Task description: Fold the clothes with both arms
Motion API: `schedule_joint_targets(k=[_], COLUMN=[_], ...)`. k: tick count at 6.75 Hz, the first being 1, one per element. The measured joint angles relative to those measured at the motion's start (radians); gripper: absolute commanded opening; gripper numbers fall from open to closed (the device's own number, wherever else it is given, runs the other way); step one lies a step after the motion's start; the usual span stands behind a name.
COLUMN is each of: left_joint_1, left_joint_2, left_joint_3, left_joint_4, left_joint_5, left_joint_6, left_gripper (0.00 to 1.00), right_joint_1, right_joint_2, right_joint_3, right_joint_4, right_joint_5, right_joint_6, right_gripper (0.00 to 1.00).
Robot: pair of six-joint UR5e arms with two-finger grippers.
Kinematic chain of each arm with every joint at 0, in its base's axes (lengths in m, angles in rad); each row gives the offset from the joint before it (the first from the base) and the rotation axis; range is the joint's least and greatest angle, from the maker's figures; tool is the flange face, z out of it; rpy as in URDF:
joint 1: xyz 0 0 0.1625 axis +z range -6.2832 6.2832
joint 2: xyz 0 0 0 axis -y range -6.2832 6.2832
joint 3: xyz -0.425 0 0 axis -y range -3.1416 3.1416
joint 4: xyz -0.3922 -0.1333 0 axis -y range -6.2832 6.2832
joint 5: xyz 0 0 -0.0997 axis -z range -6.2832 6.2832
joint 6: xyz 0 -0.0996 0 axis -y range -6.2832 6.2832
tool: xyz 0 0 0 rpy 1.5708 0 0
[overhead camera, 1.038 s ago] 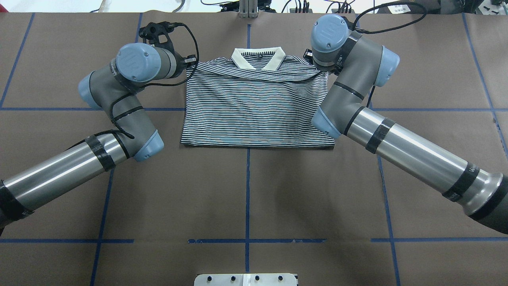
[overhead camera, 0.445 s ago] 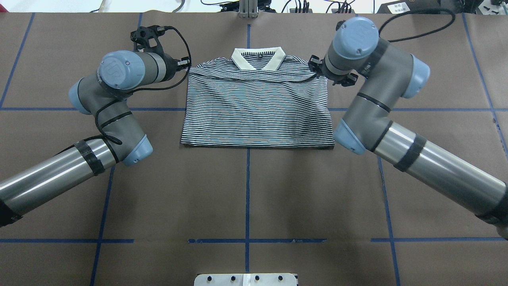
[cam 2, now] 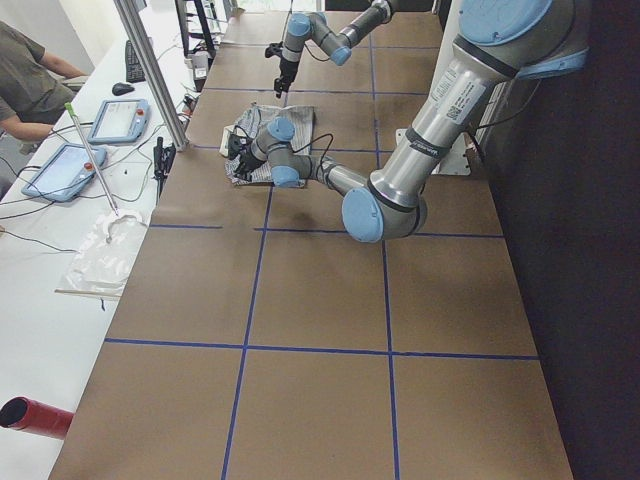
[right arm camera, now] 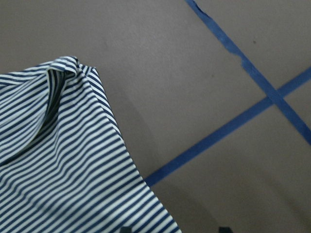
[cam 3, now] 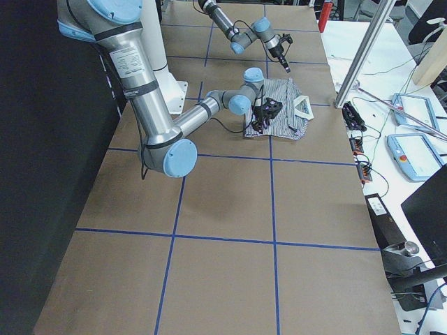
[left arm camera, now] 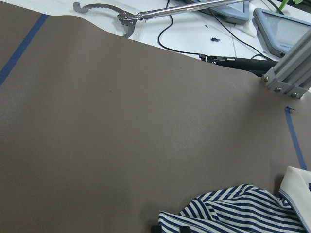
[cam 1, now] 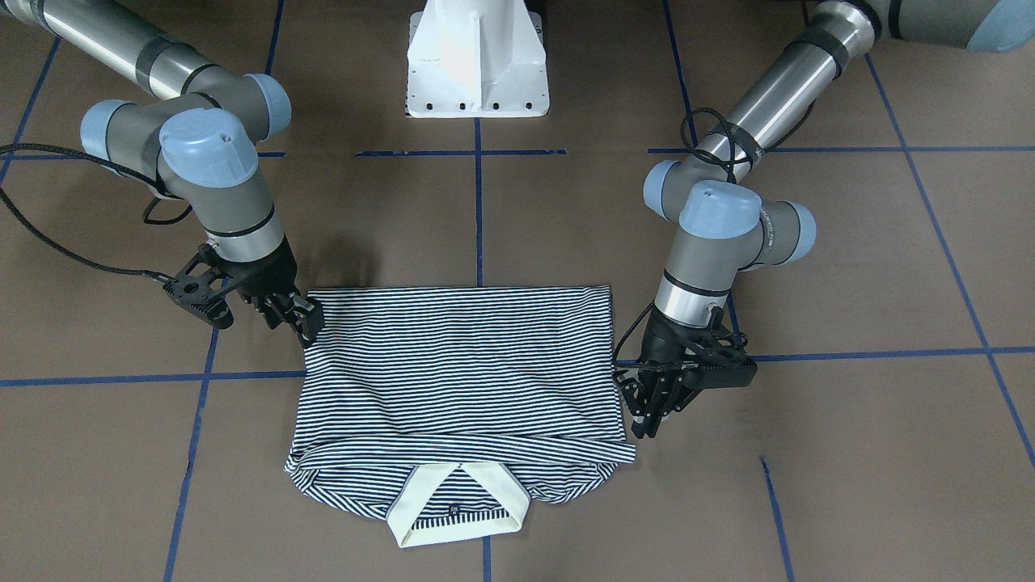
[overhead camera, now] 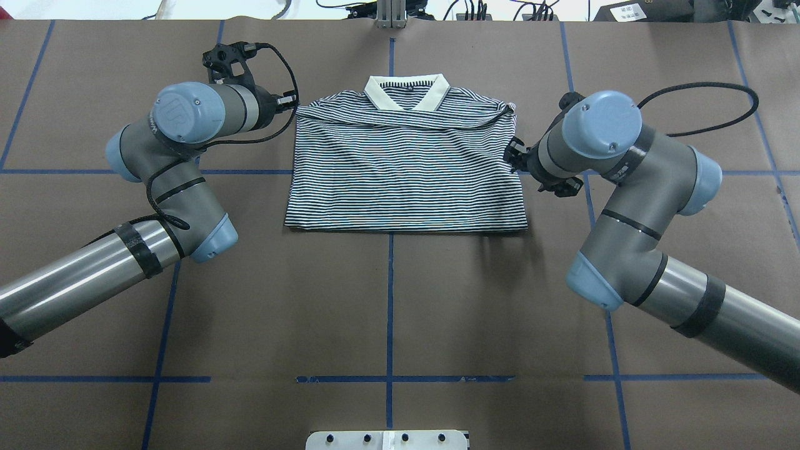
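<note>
The striped polo shirt (overhead camera: pixel 403 172) (cam 1: pixel 457 372) lies folded flat on the brown table, its cream collar (overhead camera: pixel 407 92) on the side away from me. My left gripper (cam 1: pixel 644 420) (left arm camera: pixel 171 229) sits at the shirt's far left shoulder corner. Its dark fingertip bits show next to the fabric, slightly apart. My right gripper (cam 1: pixel 301 323) (right arm camera: pixel 174 229) hovers by the shirt's right edge, open, tips apart, holding nothing. In the overhead view both sets of fingers are partly hidden under the wrists.
Blue tape lines (overhead camera: pixel 390 312) cross the brown table cover. The white pedestal base (cam 1: pixel 477 61) stands on my side. An aluminium post (left arm camera: pixel 286 73) rises beyond the collar. A person (cam 2: pixel 30 75) sits at a side bench with tablets (cam 2: pixel 118 120).
My right arm swung from the shirt's far right shoulder corner back along the right edge toward me. My left arm drew slightly outward, then held. The shirt lies as before.
</note>
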Motion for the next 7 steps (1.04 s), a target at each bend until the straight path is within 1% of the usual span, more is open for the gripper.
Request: schedule_joint_targets(k=[1,2,7], left_joint_1=[0.000,0.000,0.004], left_joint_2=[0.001,0.001,0.004], left_joint_3=[0.000,0.000,0.000], left_joint_4=[-0.001,-0.001,0.001], left_joint_5=[0.000,0.000,0.000], left_joint_6=[0.001,0.002,-0.001], left_gripper=[0.24,0.24,0.24], right_joint_1=[-0.047,-0.079,-0.110], right_joint_2=[-0.006,-0.009,-0.041], right_joint_3=[0.008,0.012,0.028], right_joint_4=[0.001,0.001,-0.009], right_joint_5=[-0.047,-0.080,-0.118], right_joint_6=[0.085,0.129,0.153], right_gripper=[0.70,0.70,0.70])
